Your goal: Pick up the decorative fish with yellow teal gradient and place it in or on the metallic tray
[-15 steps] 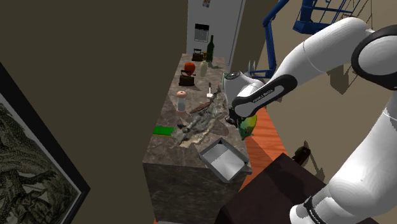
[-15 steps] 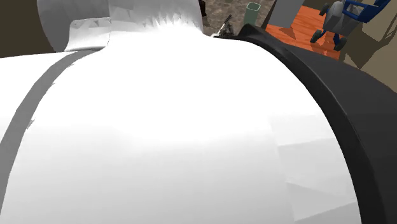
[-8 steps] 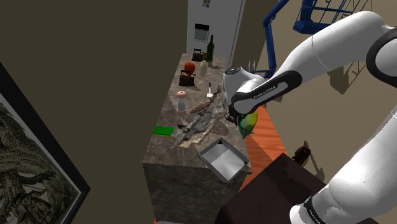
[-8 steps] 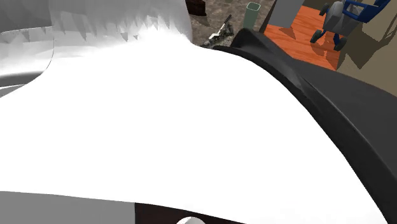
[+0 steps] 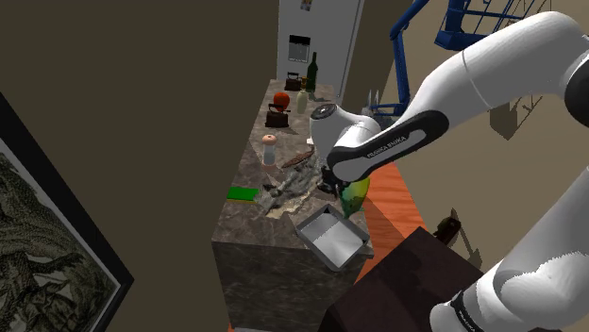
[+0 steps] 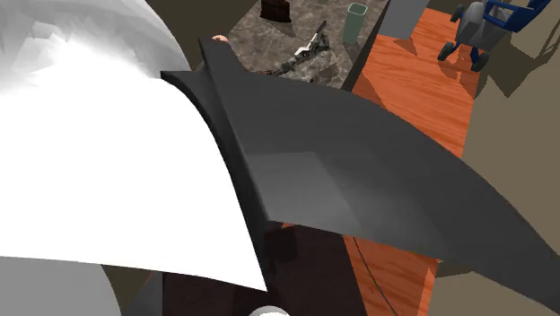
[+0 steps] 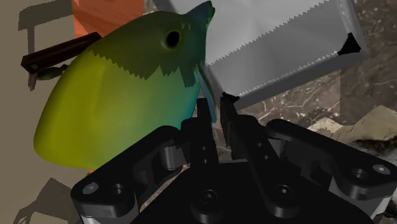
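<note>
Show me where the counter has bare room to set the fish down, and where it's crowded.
The tray is empty inside. Bare counter lies between the green card and the near edge, beside the tray. The middle is crowded: a jumbled heap runs from the tray toward the cup. The gripper holds the fish.

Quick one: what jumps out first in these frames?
The big yellow-to-teal fish clasped in the black gripper looms in the wrist view, with the grey tray just beyond it. In the shoulder view it hangs just past that tray at the near end of the cluttered marble counter. In the second exterior view the arm, white and dark, sits right up against the camera.
</note>
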Available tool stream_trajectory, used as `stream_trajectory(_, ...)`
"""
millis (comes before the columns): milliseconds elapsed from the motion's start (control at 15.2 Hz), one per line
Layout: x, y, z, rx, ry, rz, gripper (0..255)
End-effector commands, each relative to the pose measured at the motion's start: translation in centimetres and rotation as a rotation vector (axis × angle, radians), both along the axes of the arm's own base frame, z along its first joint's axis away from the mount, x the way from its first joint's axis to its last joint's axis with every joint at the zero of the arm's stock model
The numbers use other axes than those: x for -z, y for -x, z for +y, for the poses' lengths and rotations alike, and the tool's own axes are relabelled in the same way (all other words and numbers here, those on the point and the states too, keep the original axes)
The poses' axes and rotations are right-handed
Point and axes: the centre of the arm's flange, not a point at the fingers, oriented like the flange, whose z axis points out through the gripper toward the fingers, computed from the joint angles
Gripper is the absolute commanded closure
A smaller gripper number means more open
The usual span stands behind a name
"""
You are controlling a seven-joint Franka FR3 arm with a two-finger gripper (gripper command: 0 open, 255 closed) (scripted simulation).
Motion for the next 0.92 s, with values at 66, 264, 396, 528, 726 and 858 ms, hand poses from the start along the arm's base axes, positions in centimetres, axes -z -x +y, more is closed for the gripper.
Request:
stream_trajectory(66,-0.7,0.9,4.0,0.001,0.0,0.0,255)
stream_trajectory(264,-1.1,1.8,8.9,0.001,0.0,0.0,255)
stream_trajectory(396,0.0,1.8,8.9,0.001,0.0,0.0,255)
stream_trajectory(528,1.0,1.8,8.9,0.001,0.0,0.0,255)
stream_trajectory(726,2.6,1.8,8.9,0.001,0.0,0.0,255)
stream_trajectory(858,3.7,1.8,8.9,0.001,0.0,0.0,255)
